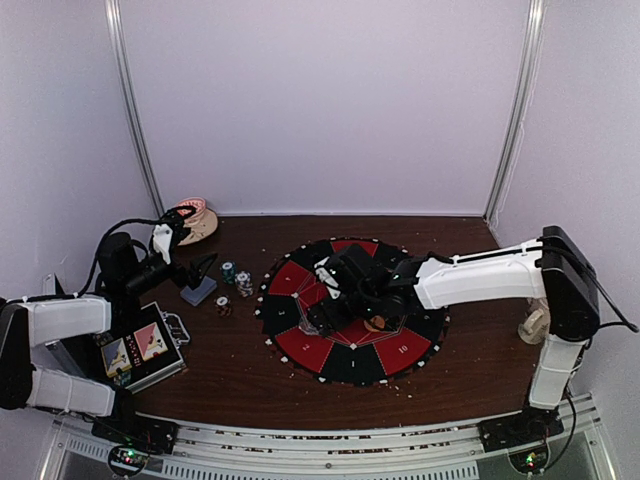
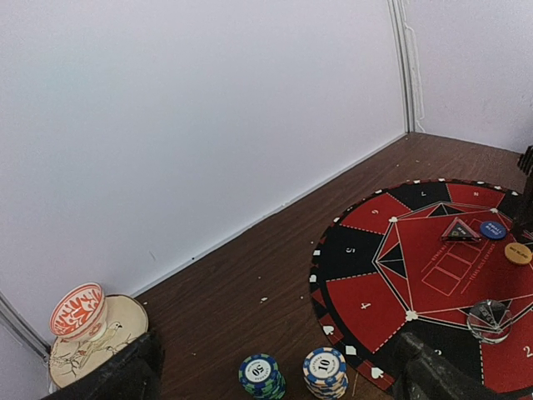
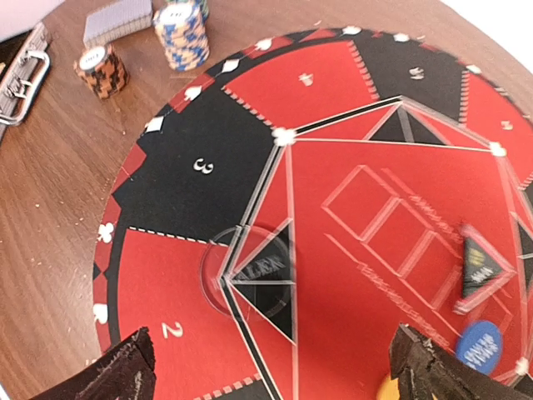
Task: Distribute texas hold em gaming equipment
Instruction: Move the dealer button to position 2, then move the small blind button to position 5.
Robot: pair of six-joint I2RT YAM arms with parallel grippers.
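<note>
R gripper (image 3: 271,354) spread, empty, over mat (image 3: 166,192) nr clear disc (image 3: 250,271). Best bet: drop square, pinch rim. L gripper (image 2: 279,354) spread by chips (image 2: 325,371).

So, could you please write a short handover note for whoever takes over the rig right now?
Left gripper: open, empty, near the chip stacks beside the mat.
Right gripper: open, empty, over the mat.
On the mat: blue button, orange button, clear dealer disc.
Beside it: three chip stacks, card deck.
Done: buttons seem placed.
Left: no chips or cards on the numbered seats yet.
</note>
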